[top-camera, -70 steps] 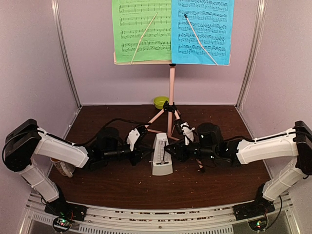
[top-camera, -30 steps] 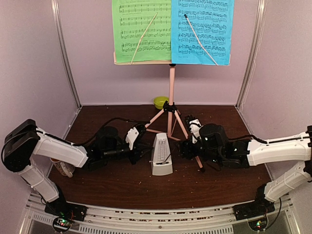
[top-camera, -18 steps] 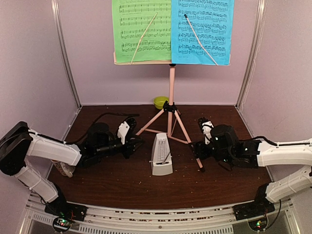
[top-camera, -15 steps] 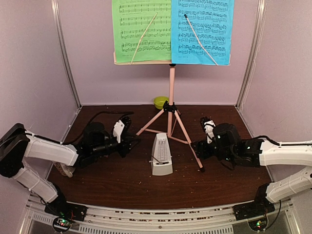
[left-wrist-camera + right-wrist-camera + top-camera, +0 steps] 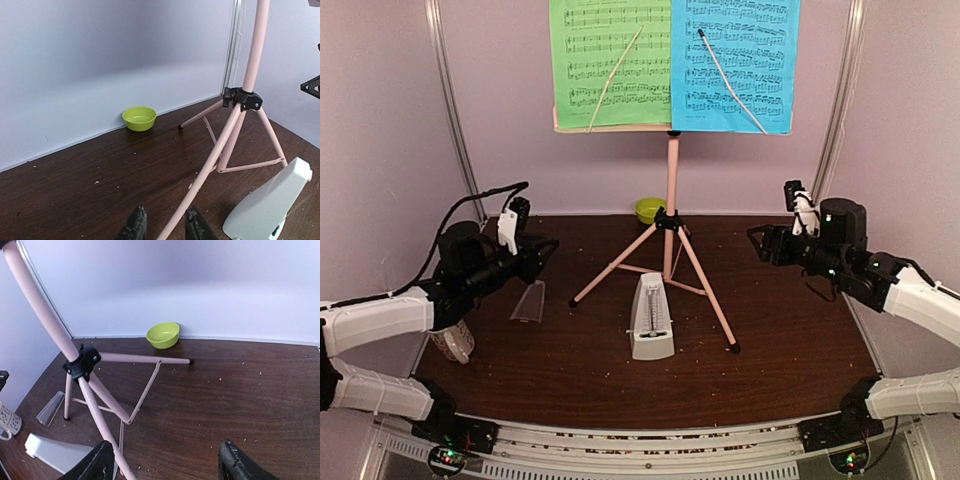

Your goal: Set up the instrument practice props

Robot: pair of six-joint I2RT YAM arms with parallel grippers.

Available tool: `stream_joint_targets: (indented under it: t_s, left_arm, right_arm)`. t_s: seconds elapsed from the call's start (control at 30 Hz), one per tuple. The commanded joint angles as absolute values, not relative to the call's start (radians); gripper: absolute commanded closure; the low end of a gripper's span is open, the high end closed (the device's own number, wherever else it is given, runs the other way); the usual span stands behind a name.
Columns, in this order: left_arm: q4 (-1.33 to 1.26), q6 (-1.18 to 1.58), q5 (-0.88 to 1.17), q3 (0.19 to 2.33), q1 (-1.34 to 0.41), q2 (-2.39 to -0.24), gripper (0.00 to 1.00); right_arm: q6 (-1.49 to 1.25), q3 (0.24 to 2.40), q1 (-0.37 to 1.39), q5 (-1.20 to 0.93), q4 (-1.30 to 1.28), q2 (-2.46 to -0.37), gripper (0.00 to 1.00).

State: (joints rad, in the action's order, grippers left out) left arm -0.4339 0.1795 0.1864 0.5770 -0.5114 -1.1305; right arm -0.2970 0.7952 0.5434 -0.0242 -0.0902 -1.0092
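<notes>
The pink music stand (image 5: 671, 170) stands at the back middle of the table. It holds a green sheet (image 5: 610, 60) and a blue sheet (image 5: 735, 60). The pale pyramid metronome (image 5: 652, 318) stands uncovered in front of it. Its clear cover (image 5: 528, 300) lies on the table to the left. My left gripper (image 5: 546, 246) hangs raised at the left, slightly open and empty. My right gripper (image 5: 758, 243) hangs raised at the right, wide open and empty. In the left wrist view a stand leg (image 5: 200, 185) runs past my gripper (image 5: 164, 226), with the metronome (image 5: 270, 205) to its right. The right wrist view shows the stand (image 5: 40, 305), metronome (image 5: 55, 452), cover (image 5: 50, 408) and gripper (image 5: 167, 465).
A small lime-green bowl (image 5: 650, 209) sits at the back wall behind the stand, also in the wrist views (image 5: 139, 118) (image 5: 163, 335). A white mug (image 5: 452, 342) stands at the left edge under my left arm. Purple walls enclose the brown table (image 5: 780, 350); crumbs are scattered on it.
Both arms have pulled back from the metronome, outward and upward. The clear cover now lies on the table to the metronome's left. The stand and sheets have not moved.
</notes>
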Motion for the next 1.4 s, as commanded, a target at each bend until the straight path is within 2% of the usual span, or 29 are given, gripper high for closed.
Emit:
stream_joint_targets:
  t_s: [0.0,0.13,0.23,0.33,0.43,0.47,0.63,0.93,1.37]
  left_arm:
    - [-0.230,0.117,0.106,0.704,-0.501,-1.077,0.71]
    - [-0.114,0.121,0.040,0.791,-0.499,-1.049,0.64]
    - [-0.017,0.147,-0.031,0.846,-0.499,-1.037,0.48]
    - [0.077,0.166,-0.106,0.898,-0.497,-1.033,0.25]
    - [0.143,0.192,-0.163,0.926,-0.495,-1.016,0.06]
    - [0.157,0.206,-0.176,0.929,-0.492,-1.009,0.03]
    - [0.236,0.295,-0.192,0.933,-0.462,-0.989,0.02]
    - [0.342,0.505,-0.068,0.930,-0.319,-1.056,0.02]
    - [0.346,0.546,-0.115,0.896,-0.317,-1.088,0.02]
  right_arm:
    - [-0.329,0.846,0.459,-0.156,-0.046,-0.990,0.28]
    - [-0.360,0.852,0.398,-0.208,-0.012,-0.987,0.28]
    - [-0.381,0.854,0.345,-0.257,0.002,-0.981,0.27]
    - [-0.399,0.850,0.289,-0.288,0.010,-0.971,0.24]
    - [-0.427,0.816,0.254,-0.295,0.028,-0.944,0.17]
    - [-0.437,0.798,0.247,-0.291,0.039,-0.932,0.14]
    - [-0.479,0.680,0.234,-0.261,0.081,-0.867,0.01]
    - [-0.522,0.528,0.216,-0.245,0.128,-0.814,0.00]
    - [-0.503,0.494,0.215,-0.216,0.114,-0.816,0.00]
